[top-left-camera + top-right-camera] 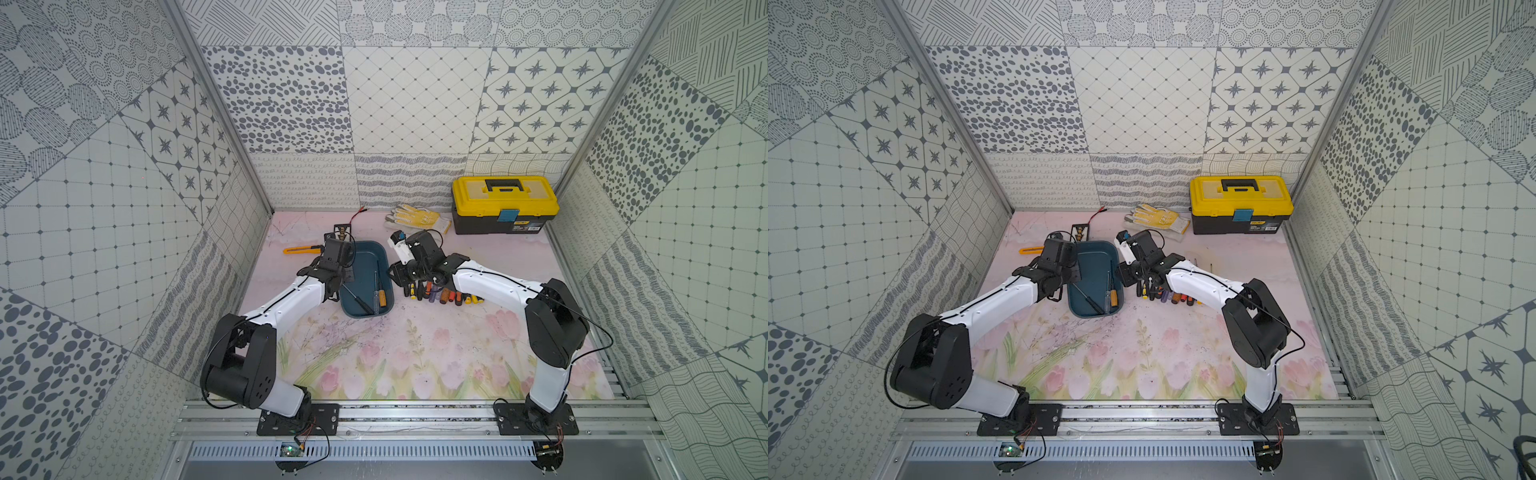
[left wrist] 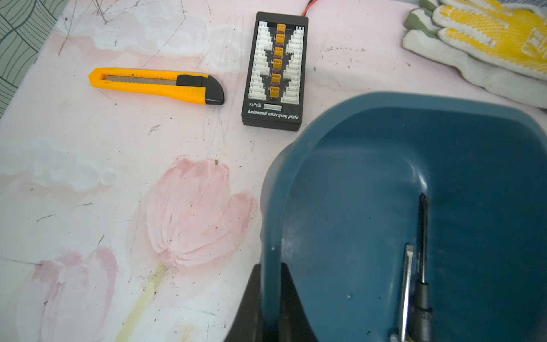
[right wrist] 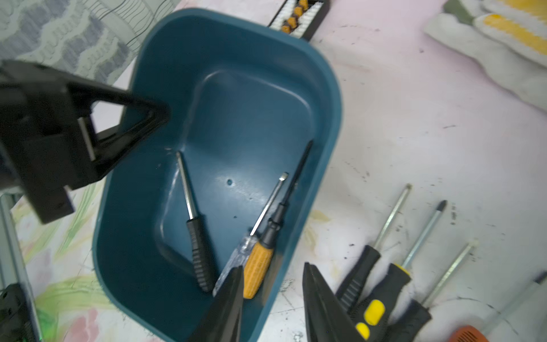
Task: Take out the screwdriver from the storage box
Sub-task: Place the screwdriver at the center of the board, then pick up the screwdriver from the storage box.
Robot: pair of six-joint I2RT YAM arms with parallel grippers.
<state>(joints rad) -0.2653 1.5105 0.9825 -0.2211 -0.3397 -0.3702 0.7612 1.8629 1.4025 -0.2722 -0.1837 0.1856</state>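
The teal storage box [image 1: 368,257] [image 1: 1096,257] lies on the flowered mat left of centre. Three screwdrivers rest in its near end: a black-handled one [image 3: 199,254] [image 1: 357,299], a clear-handled one [image 3: 233,262] and an orange-handled one [image 3: 259,263] [image 1: 382,297]. My left gripper [image 2: 270,266] [image 1: 345,279] is shut on the box's left wall, one finger inside and one outside. Over the box's near right wall hangs my right gripper [image 3: 273,266] [image 1: 395,278], open and holding nothing, with the orange handle just beyond its fingertips.
A row of several screwdrivers [image 1: 444,295] [image 3: 384,281] lies on the mat right of the box. A yellow-lidded toolbox [image 1: 505,203] and work gloves [image 1: 417,218] sit at the back. A yellow utility knife [image 2: 157,86] and a charging board [image 2: 275,71] lie behind the box.
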